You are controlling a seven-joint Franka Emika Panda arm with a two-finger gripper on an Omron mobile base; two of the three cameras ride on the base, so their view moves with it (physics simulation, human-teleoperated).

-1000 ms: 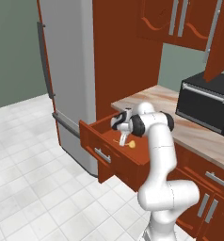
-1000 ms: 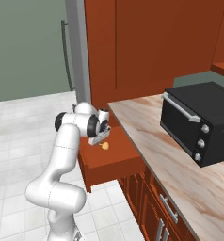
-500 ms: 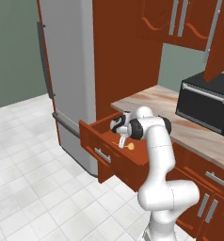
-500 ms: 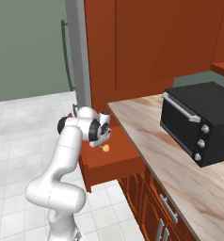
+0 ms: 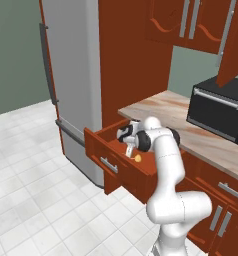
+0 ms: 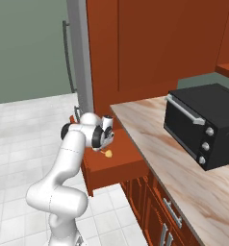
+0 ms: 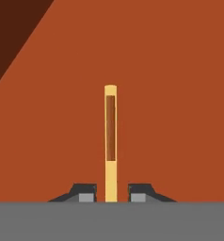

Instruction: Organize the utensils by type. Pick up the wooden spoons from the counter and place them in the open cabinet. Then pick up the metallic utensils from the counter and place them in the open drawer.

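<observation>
The gripper [image 5: 127,148] is held over the open drawer [image 5: 105,165], and in the hand view a thin yellowish utensil [image 7: 110,143] stands edge-on between the fingertips [image 7: 85,193], whose jaws are seen slightly apart with a gap on either side of it, so a release into the drawer appears to be in hand. Its yellow rounded end [image 6: 108,153] hangs just above the drawer floor, though whether it touches cannot be told. Next, a clean upward withdrawal is called for.

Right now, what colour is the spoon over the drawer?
Yellow-gold, clearest in the hand view: spoon between the gripper fingertips.
</observation>
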